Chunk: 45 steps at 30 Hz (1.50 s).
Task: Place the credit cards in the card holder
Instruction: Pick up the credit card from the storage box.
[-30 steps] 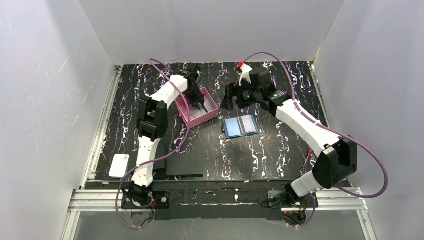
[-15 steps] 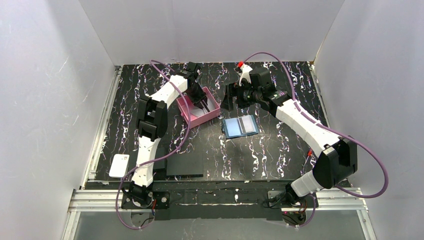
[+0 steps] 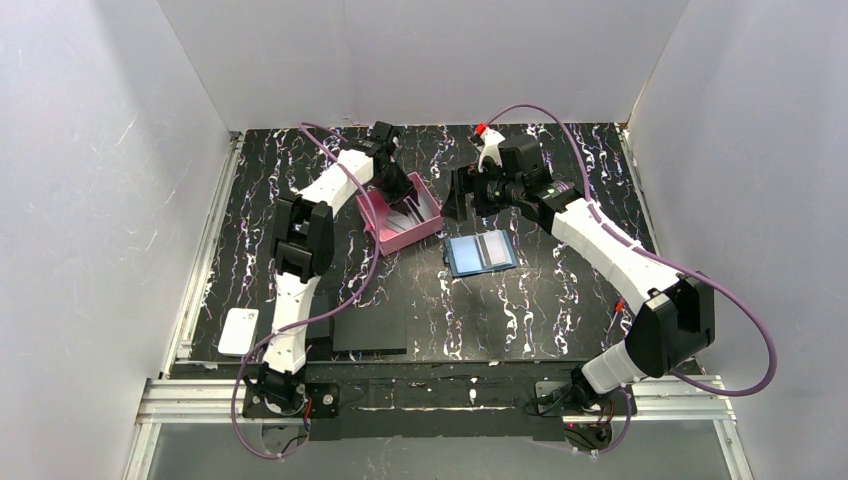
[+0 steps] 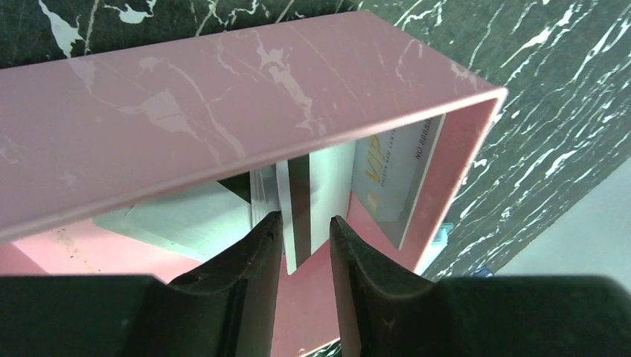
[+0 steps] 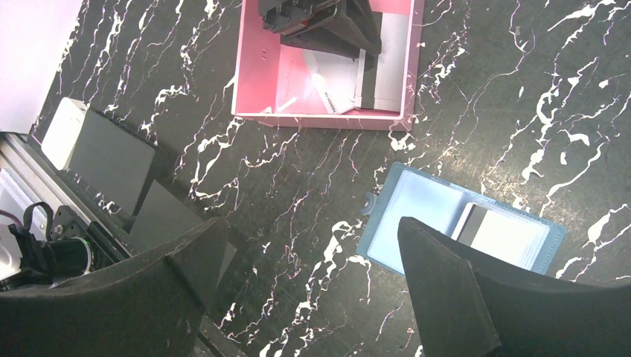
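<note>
Left gripper [image 4: 303, 238] inside the small pink open-topped box, fingers slightly parted over a pale black-striped credit card [image 4: 296, 201] lying in it. We should close on it and lift it out; right gripper [image 5: 311, 230] hovers wide open.

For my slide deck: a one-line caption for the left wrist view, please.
Left tool open inside the pink box, credit cards lying on its floor.

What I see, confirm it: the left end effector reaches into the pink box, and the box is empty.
Not empty. The left end effector reaches into the pink box, but the box has credit cards in it, as the left wrist view shows.
</note>
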Motion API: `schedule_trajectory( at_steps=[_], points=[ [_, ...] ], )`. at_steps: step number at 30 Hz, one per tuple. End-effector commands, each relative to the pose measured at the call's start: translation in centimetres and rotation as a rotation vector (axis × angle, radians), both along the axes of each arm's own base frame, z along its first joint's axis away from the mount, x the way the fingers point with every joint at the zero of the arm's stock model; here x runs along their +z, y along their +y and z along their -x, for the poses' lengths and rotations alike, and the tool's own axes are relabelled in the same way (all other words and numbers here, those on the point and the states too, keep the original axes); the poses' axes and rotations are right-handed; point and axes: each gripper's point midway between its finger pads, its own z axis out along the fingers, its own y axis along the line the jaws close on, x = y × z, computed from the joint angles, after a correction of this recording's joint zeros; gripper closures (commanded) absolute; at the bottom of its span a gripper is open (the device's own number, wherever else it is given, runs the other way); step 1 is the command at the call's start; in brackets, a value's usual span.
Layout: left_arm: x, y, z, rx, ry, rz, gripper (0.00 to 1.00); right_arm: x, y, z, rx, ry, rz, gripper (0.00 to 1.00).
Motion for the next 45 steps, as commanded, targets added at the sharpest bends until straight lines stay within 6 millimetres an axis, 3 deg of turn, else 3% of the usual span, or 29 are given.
schedule_trajectory(
  at_steps=[1, 8, 20, 33, 41, 45],
  points=[
    [5.5, -0.8, -0.5, 0.005, -0.094, 0.079, 0.71, 1.8, -0.2, -0.2, -0.008, -0.047, -0.028, 0.06],
    [6.6, -1.1, -1.1, 0.024, -0.119, 0.101, 0.7, 1.8, -0.3, -0.1, -0.01, -0.048, -0.031, 0.06],
    [6.1, -2.3, -1.7, 0.062, -0.09, 0.16, 0.72, 1.9, -0.5, -0.1, -0.018, -0.051, -0.031, 0.06],
    [3.7, -1.6, -0.4, 0.028, -0.038, 0.077, 0.83, 2.0, -1.1, 0.0, -0.023, -0.075, -0.008, 0.05],
    [4.6, -1.4, -0.6, -0.011, -0.068, 0.061, 0.91, 3.5, -1.6, -0.6, -0.041, -0.124, 0.004, 0.08],
    [4.5, -1.9, -0.8, -0.031, -0.083, 0.09, 0.92, 3.5, -1.9, -0.7, -0.076, -0.052, 0.037, 0.12]
  ],
)
